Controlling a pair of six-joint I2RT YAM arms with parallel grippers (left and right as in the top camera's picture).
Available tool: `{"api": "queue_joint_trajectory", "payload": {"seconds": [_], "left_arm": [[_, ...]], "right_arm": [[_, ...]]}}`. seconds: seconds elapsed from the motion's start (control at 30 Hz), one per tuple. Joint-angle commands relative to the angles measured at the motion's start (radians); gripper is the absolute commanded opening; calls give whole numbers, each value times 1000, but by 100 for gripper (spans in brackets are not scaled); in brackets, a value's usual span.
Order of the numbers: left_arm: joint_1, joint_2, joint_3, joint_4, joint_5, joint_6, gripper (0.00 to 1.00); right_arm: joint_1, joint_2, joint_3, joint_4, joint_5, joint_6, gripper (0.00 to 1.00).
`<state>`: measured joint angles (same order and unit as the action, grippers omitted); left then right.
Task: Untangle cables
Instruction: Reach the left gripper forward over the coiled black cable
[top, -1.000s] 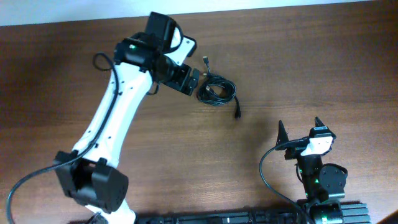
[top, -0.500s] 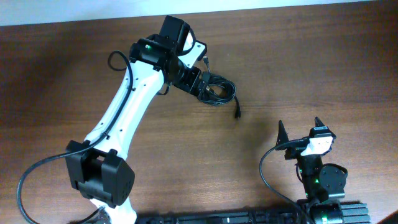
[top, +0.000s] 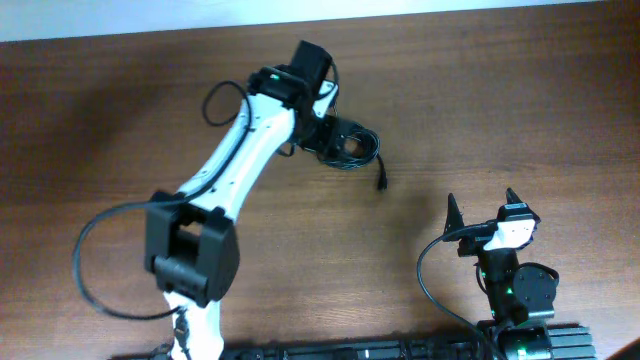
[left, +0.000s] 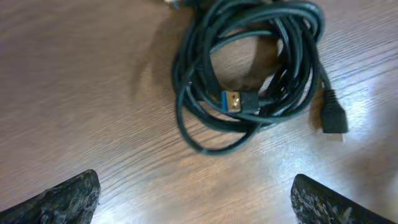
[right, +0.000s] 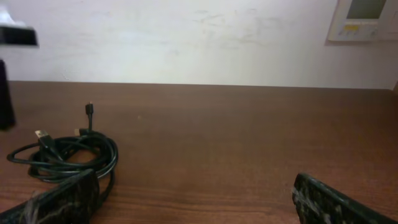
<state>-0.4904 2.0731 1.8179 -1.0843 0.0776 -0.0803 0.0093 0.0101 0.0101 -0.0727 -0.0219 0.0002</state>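
Note:
The cables (top: 360, 148) lie as a small coil of thin black cord on the brown table, with one dark plug (top: 382, 184) trailing out to the lower right. My left gripper (top: 322, 128) hovers over the coil's left edge, open and holding nothing. In the left wrist view the cables (left: 249, 68) fill the upper half, a blue-tongued USB plug (left: 233, 101) lies inside the loops, and the open left gripper (left: 196, 205) spans bare wood just short of them. My right gripper (top: 482, 208) stands open near its base, far from the coil. It sees the cables (right: 62, 158) at lower left.
The left arm (top: 240, 160) stretches diagonally from its base (top: 190, 265) at the lower left. The right base (top: 515, 290) sits at the lower right. A dark rail (top: 400, 350) runs along the front edge. A pale wall (right: 199, 37) rises behind the table.
My left arm has swung right and forward, bringing its open gripper from beside the coil to over its left edge. The right arm and the cables have not moved.

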Motion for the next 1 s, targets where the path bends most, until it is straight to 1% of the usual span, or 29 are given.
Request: {"api": "queue_joint_trajectory", "payload": {"seconds": [0.0,0.13,0.4,0.6,0.8,0.97], "left_arm": [[-24,72,16,14,-15,-21,99],[-33,141,16,17,-15,-26,99],[-35,216,16,31,-15,-26,99],[-40,223,16,20,-5,-28,99],[-40,221,17,-33,12,-28,99],[-40,204,46,-37,21,-27,99]], "right_arm": [[5,-2,-5,-6,19,3,99],[5,-2,-5,-6,19,3,99],[5,-2,-5,-6,19,3,99],[5,-2,-5,-6,19,3,99],[5,-2,-5,-6,19,3,99],[5,-2,-5,-6,19,3,99]]}}
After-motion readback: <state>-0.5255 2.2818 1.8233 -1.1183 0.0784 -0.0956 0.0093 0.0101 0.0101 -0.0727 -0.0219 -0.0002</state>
